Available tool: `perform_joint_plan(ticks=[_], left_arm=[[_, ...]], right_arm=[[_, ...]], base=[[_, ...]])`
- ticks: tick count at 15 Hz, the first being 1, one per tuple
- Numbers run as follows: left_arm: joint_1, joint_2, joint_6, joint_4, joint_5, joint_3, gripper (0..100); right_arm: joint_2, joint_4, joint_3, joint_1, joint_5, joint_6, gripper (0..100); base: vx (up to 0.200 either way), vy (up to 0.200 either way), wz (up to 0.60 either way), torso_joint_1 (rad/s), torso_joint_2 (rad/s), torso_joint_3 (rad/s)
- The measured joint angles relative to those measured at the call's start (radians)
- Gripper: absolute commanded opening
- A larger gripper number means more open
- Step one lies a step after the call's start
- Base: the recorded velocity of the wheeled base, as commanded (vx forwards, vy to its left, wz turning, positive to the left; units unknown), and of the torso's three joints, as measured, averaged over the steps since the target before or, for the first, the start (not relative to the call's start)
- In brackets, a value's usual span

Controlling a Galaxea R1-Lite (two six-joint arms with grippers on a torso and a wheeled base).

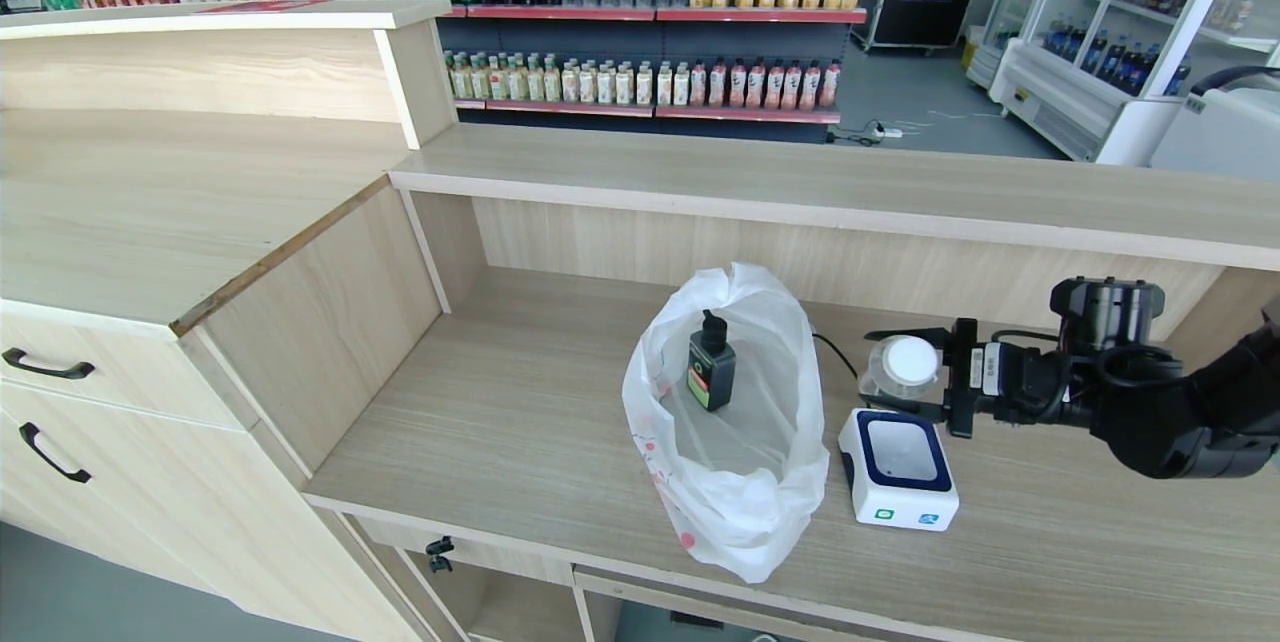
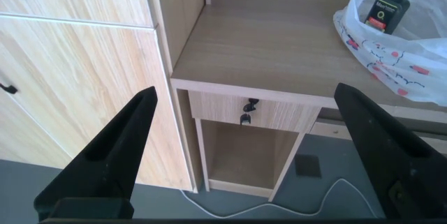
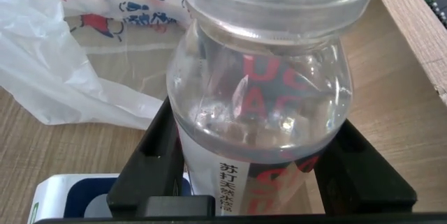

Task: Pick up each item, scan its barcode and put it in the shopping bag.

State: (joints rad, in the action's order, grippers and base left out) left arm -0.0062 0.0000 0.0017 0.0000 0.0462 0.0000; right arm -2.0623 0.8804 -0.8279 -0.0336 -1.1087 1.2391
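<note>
Shop shelves [image 1: 650, 14] behind the tabletop [image 1: 520, 422]; near its front edge, shopping bag [image 1: 740, 512] with a dark bottle [image 1: 711, 367] inside, scanner [image 1: 898, 467] just beside; right tool [image 1: 893, 371] clamped on a clear bottle [image 1: 908, 362] just beyond the scanner; left tool [image 2: 246, 97] gaping, empty, below that edge.

Right hand [image 1: 872, 369] clamped on bottle [image 1: 910, 360], arm level; left hand [image 2: 246, 91] spread wide.

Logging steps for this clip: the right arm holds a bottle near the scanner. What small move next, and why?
Probably shift the clear bottle over the scanner window, label facing it: the right gripper holds it upright just beyond the scanner, outside the shopping bag.
</note>
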Motion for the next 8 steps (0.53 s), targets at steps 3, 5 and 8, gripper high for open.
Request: perform_joint_plan(ticks=[3, 5, 8], left_arm=[[0.000, 0.000, 0.000, 0.000, 0.000, 0.000, 100], [0.000, 0.000, 0.000, 0.000, 0.000, 0.000, 100], [0.000, 0.000, 0.001, 0.000, 0.000, 0.000, 100]], right_arm=[[0.006, -0.007, 0.002, 0.000, 0.001, -0.003, 0], [0.041, -0.027, 0.004, 0.000, 0.006, -0.059, 0], [0.178, -0.144, 0.008, 0.009, 0.059, -0.273, 0]], base=[[0.000, 0.000, 0.00, 0.000, 0.00, 0.000], [0.000, 0.000, 0.00, 0.000, 0.00, 0.000], [0.000, 0.000, 0.00, 0.000, 0.00, 0.000]])
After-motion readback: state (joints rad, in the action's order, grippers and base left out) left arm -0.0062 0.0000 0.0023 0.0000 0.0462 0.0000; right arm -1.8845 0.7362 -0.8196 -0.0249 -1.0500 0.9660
